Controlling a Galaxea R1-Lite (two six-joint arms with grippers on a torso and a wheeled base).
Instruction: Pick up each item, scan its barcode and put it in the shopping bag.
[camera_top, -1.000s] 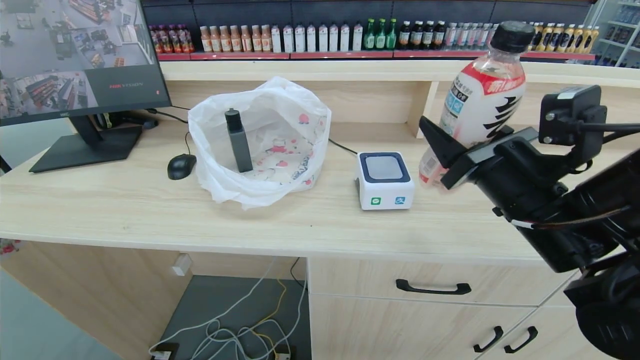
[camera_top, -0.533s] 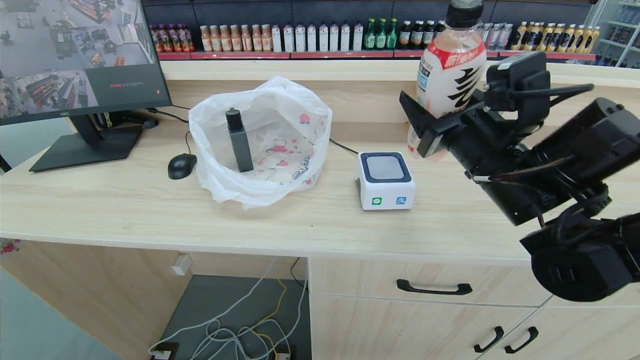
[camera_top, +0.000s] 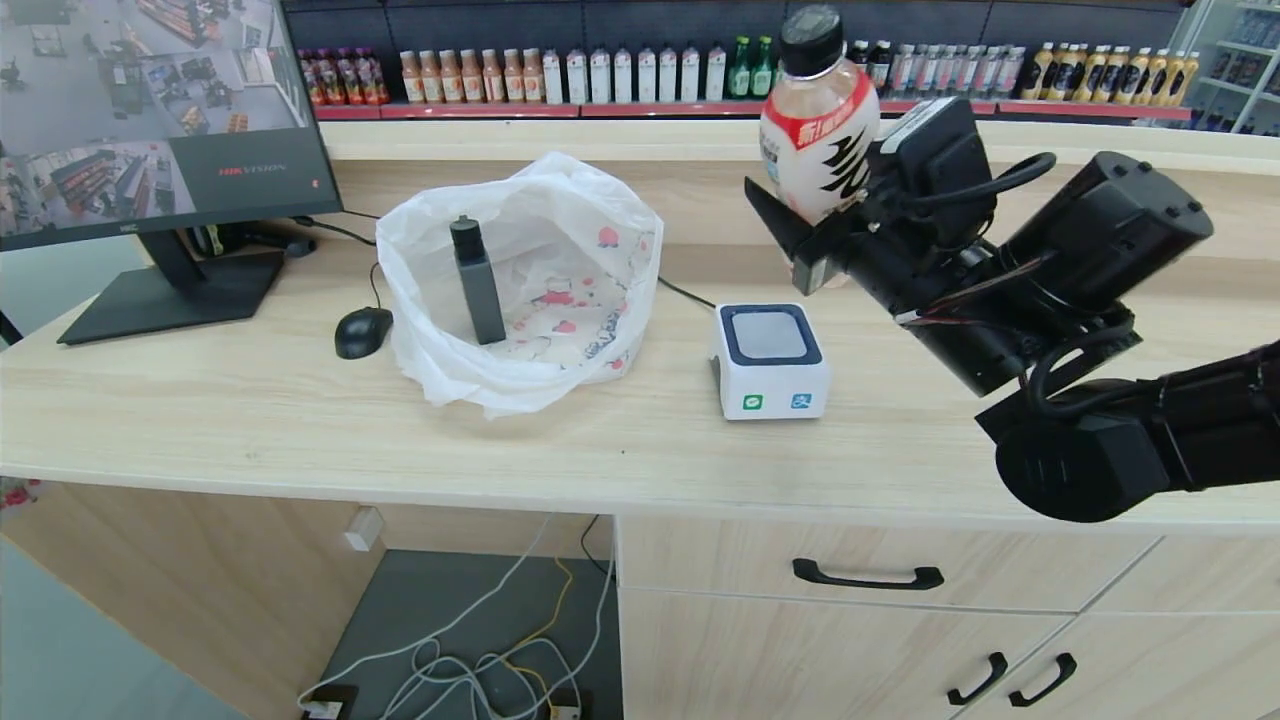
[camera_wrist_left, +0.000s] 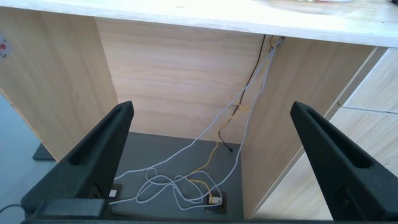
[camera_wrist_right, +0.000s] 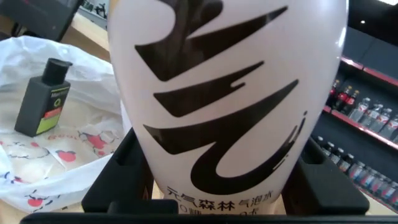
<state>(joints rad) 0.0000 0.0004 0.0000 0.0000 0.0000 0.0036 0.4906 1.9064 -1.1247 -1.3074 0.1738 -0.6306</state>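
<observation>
My right gripper (camera_top: 815, 245) is shut on a pale drink bottle (camera_top: 818, 135) with a black cap and a white label with black strokes, held upright in the air above and just behind the white scanner box (camera_top: 769, 361). In the right wrist view the bottle (camera_wrist_right: 227, 99) looms close between the fingers (camera_wrist_right: 115, 177). The white shopping bag (camera_top: 520, 285) stands open left of the scanner with a dark grey bottle (camera_top: 477, 282) upright inside; that dark bottle (camera_wrist_right: 43, 99) also shows in the right wrist view inside the bag (camera_wrist_right: 68, 155). My left gripper (camera_wrist_left: 214, 155) is held open in front of the counter, at about the height of its top.
A monitor (camera_top: 150, 110) on its stand and a black mouse (camera_top: 362, 331) sit on the left of the wooden counter (camera_top: 250, 410). A raised shelf ledge (camera_top: 600, 140) runs behind. Drawers (camera_top: 866, 576) and loose cables (camera_top: 480, 660) lie below the counter front.
The right arm has carried the drink bottle up and to the left, from right of the scanner to above and behind it. The bag and scanner stayed put.
</observation>
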